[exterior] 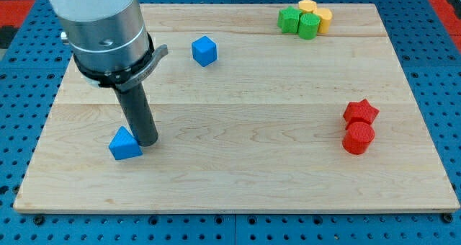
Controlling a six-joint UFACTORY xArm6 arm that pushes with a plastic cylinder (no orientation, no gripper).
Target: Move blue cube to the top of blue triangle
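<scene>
The blue cube point(204, 50) sits on the wooden board near the view's top, left of centre. The blue triangle point(124, 144) lies at the view's lower left. My tip point(147, 140) rests on the board right beside the triangle, at its right side, touching or nearly touching it. The cube is well above and to the right of my tip, apart from it. The rod rises from the tip into the arm's grey body at the view's top left.
A green and yellow cluster point(305, 19) of several blocks sits at the view's top right. A red star point(361, 113) and a red cylinder point(358, 138) sit together at the right. The board edge point(230, 205) runs along the bottom.
</scene>
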